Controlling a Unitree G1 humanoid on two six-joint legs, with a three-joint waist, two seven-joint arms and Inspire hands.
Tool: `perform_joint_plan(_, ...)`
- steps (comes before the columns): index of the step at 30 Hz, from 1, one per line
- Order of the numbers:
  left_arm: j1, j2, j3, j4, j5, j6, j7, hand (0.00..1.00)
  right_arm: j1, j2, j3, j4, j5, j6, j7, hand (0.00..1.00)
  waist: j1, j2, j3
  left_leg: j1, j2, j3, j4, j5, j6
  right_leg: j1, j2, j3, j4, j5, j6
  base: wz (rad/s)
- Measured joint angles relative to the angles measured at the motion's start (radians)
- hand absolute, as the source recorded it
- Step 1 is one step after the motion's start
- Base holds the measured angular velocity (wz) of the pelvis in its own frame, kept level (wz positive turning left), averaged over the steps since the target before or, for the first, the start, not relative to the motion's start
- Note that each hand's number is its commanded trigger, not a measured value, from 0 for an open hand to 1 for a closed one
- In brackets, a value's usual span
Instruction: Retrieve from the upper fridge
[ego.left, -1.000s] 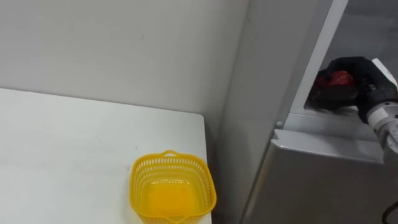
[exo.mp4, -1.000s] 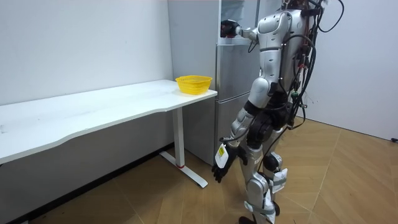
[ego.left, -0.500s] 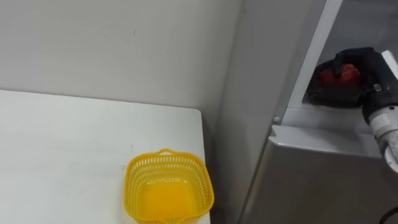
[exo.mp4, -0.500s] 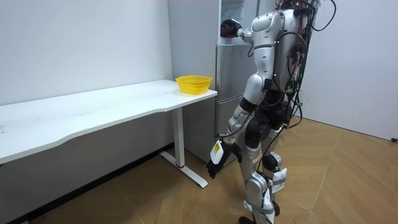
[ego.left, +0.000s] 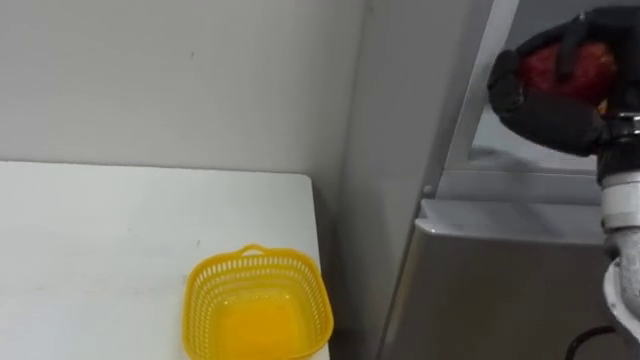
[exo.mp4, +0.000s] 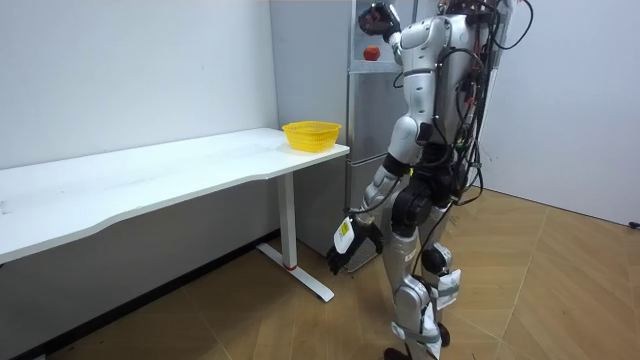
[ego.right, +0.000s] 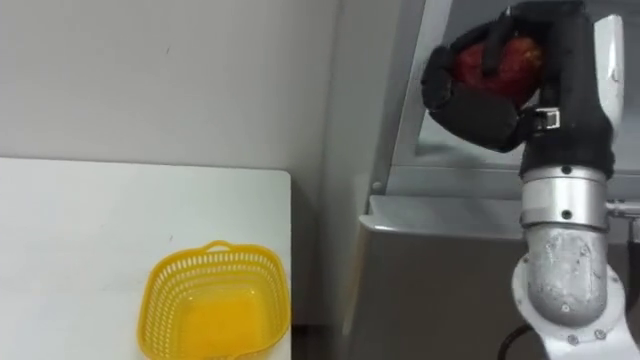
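My right hand (ego.right: 500, 85) is shut on a red round fruit (ego.right: 500, 62), held up in front of the open upper fridge compartment (ego.left: 520, 150), above its shelf edge. In the room view the right hand (exo.mp4: 378, 17) is raised high at the fridge (exo.mp4: 368, 120), and a small red thing (exo.mp4: 371, 53) sits on the shelf just below it. My left hand (exo.mp4: 343, 252) hangs low beside my thigh with relaxed fingers, holding nothing. I stand facing the fridge, with the table's end on my left.
A yellow mesh basket (ego.left: 257, 315) with nothing in it stands at the near right corner of the white table (ego.left: 90, 250). A narrow gap separates the table edge from the grey fridge side (ego.left: 395, 150). The lower fridge door (ego.left: 500, 290) is closed.
My right hand has lifted the red fruit up and out from the fridge shelf, nearer to the camera. The eye views have shifted a little. My left arm swung slightly toward the table.
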Motion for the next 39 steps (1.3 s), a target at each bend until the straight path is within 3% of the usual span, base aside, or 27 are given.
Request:
perform_joint_plan(8, -0.008, -0.001, -0.002, 0.012, -0.021, -0.015, -0.003, 0.0, 0.004, 0.073, 0.038, -0.114, -0.217, -0.066, -0.033, 1.0, 0.005, 0.0, 0.0059, -0.01, -0.004, 0.001, -0.001, 0.0, 0.0, -0.003, -0.006, -0.001, 0.0, 0.0, 0.0, 0.02)
perform_joint_plan(12, -0.027, -0.001, -0.003, 0.05, -0.018, -0.02, -0.006, 0.0, 0.001, 0.072, 0.102, -0.172, -0.254, -0.071, 0.007, 1.0, 0.011, -0.003, 0.0042, -0.011, -0.002, 0.001, -0.002, 0.0, 0.0, -0.006, -0.003, 0.0, 0.004, 0.0, 0.0, 0.01)
perform_joint_plan(17, -0.026, 0.001, -0.007, 0.053, -0.017, -0.021, -0.015, 0.0, 0.001, 0.061, 0.153, -0.203, -0.282, -0.087, 0.084, 1.0, 0.016, -0.018, -0.0046, -0.014, 0.0, -0.001, 0.002, 0.0, 0.0, -0.013, -0.002, 0.0, 0.02, 0.001, -0.001, 0.0)
perform_joint_plan(21, -0.031, 0.009, -0.025, 0.058, -0.018, -0.029, -0.017, 0.0, 0.0, 0.06, 0.16, -0.203, -0.282, -0.096, 0.119, 1.0, 0.028, -0.033, 0.0029, -0.015, -0.001, -0.001, 0.004, 0.0, 0.0, -0.014, -0.003, 0.0, 0.02, 0.001, -0.001, 0.0)
perform_joint_plan(24, -0.046, 0.012, -0.025, 0.087, -0.017, -0.033, -0.024, 0.0, -0.009, 0.06, 0.17, -0.176, -0.281, -0.123, 0.129, 1.0, 0.037, -0.04, 0.005, -0.016, -0.003, -0.011, 0.005, 0.0, 0.0, -0.012, -0.005, -0.004, 0.02, 0.001, -0.001, 0.05)
perform_joint_plan(32, -0.046, 0.021, -0.042, 0.091, -0.015, -0.031, -0.033, 0.0, -0.091, 0.052, 0.228, 0.035, -0.286, -0.112, 0.218, 1.0, 0.07, -0.052, 0.0158, -0.022, -0.003, -0.016, 0.004, 0.0, 0.0, -0.014, -0.005, -0.01, 0.017, 0.0, -0.001, 0.03)
perform_joint_plan(39, -0.048, 0.038, -0.073, 0.093, -0.017, -0.027, -0.054, 0.0, -0.142, 0.05, 0.279, 0.161, -0.283, -0.087, 0.263, 1.0, 0.087, -0.054, 0.0147, -0.02, -0.003, -0.034, 0.005, 0.0, 0.0, -0.006, -0.006, -0.016, 0.009, 0.0, -0.001, 0.05)
